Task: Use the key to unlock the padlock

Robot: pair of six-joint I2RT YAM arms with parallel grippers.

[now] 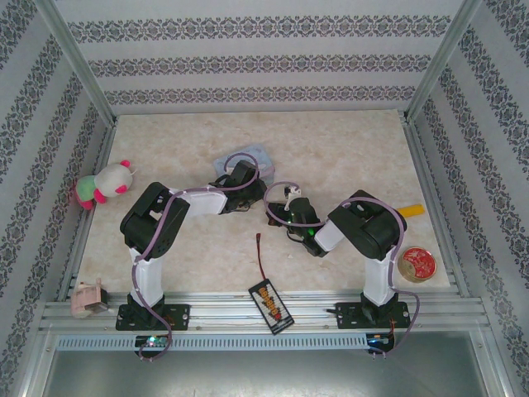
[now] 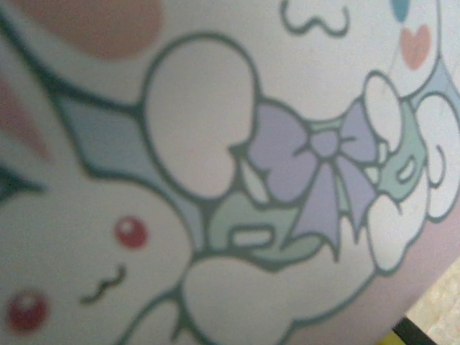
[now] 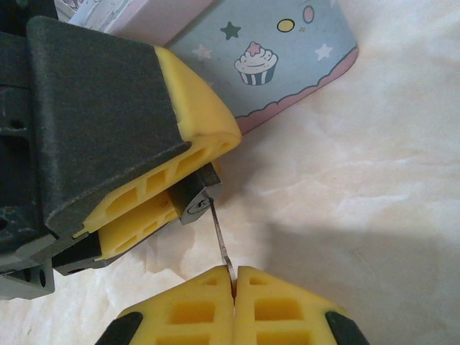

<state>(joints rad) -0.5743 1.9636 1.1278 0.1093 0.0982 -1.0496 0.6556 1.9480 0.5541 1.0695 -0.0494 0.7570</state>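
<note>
Light, stiff, probably slippery, the key [image 3: 219, 237] is pinched end-on by the right gripper [image 3: 234, 286], its tip at the padlock [image 3: 195, 203], which the left gripper [image 3: 199, 176] clamps by the body

The pale-blue rectangular tin box [image 3: 287, 65] carries white cartoon animals [image 2: 65, 215] with a lilac bow [image 2: 316, 147], a cupcake [image 3: 257, 63] and stars above a pink border, while the small dark-grey metal padlock [image 3: 195, 204] and thin silvery key [image 3: 219, 237] show against the cream marbled tabletop [image 3: 359, 208].
</note>
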